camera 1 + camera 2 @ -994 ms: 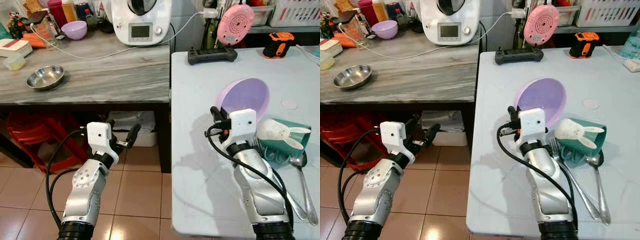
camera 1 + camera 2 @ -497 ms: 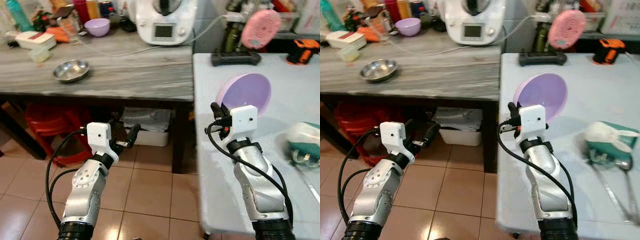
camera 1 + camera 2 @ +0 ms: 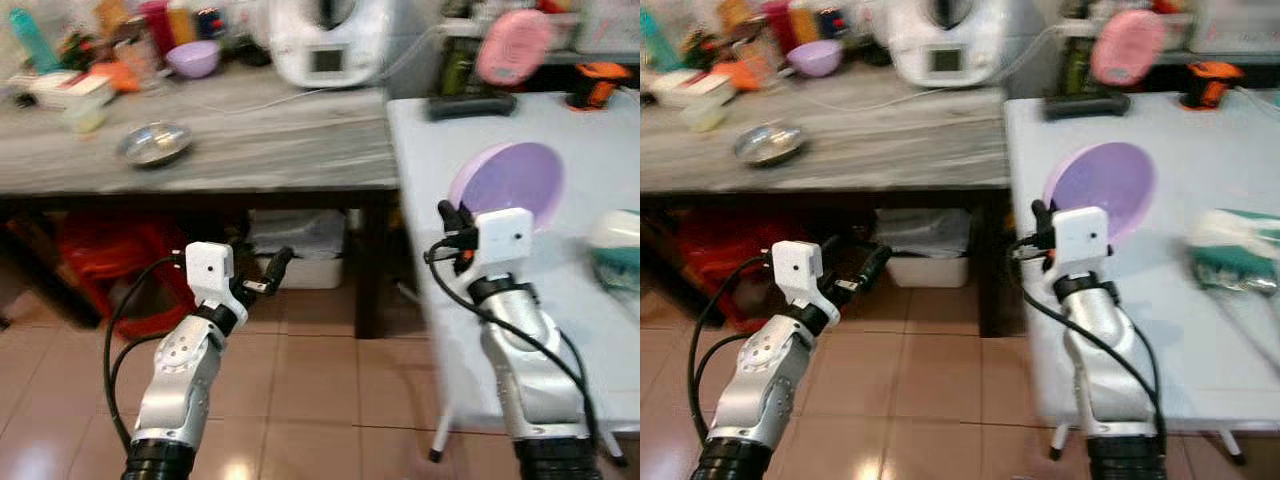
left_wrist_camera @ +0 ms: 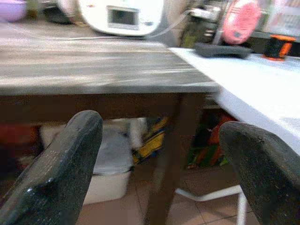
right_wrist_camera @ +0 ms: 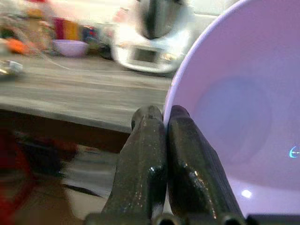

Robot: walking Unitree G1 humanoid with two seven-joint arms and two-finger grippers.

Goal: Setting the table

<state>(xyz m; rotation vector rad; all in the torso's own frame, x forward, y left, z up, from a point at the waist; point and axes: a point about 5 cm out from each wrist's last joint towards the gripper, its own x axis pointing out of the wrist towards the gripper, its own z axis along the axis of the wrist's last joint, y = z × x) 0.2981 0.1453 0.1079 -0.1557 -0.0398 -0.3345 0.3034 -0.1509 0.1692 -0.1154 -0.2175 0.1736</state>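
- Purple bowl is held up off the white table, tilted nearly on edge, hollow side facing the robot.
- Right gripper has both fingers pinched tight on the bowl's rim, at the lower left edge as seen from the head.
- Right arm w/ its white wrist block sits just below the bowl, over the table's near left part.
- On the table further right: a green thing w/ a white top; too blurred to tell more.
- At the table's far edge: pink round item, black bar, orange-black gadget.
- Left gripper hangs over the tiled floor in front of the wood counter, fingers spread wide, nothing btwn them.
- Counter carries a steel bowl, a small purple bowl, a white appliance and bottles at the back.
- Under the counter: red stools and a white box.
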